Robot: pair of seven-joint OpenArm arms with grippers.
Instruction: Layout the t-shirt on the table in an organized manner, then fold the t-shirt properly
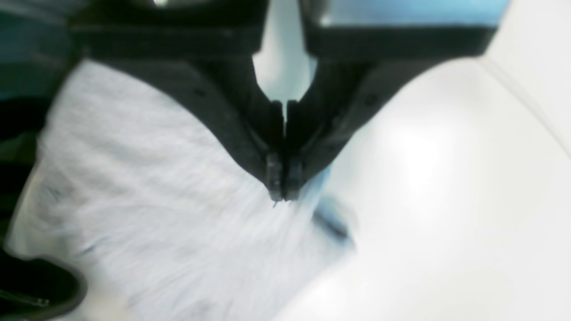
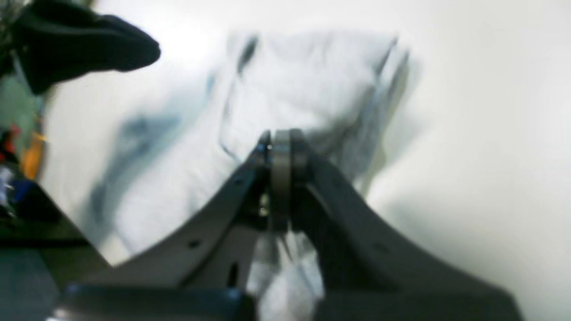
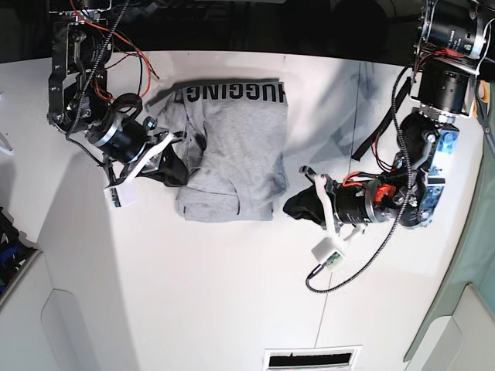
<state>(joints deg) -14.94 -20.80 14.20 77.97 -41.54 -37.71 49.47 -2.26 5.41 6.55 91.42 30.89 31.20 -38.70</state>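
Observation:
The light grey t-shirt [image 3: 232, 147] lies partly folded on the white table [image 3: 193, 294], its black lettering along the far edge. My right gripper [image 3: 182, 166] is at the shirt's left edge, shut, with nothing between its fingers in the right wrist view [image 2: 281, 138]. My left gripper [image 3: 290, 205] is at the shirt's lower right edge. In the blurred left wrist view its jaws [image 1: 281, 196] are shut, and the t-shirt [image 1: 156, 200] lies below the empty tips. Bare table [image 1: 446, 178] lies beside it.
A black strap [image 3: 371, 143] and cables lie on the table near the left arm. A small white box [image 3: 325, 251] hangs on a cable below that arm. A vent [image 3: 309, 359] sits at the near edge, and a grey-green panel [image 3: 483, 255] at the right.

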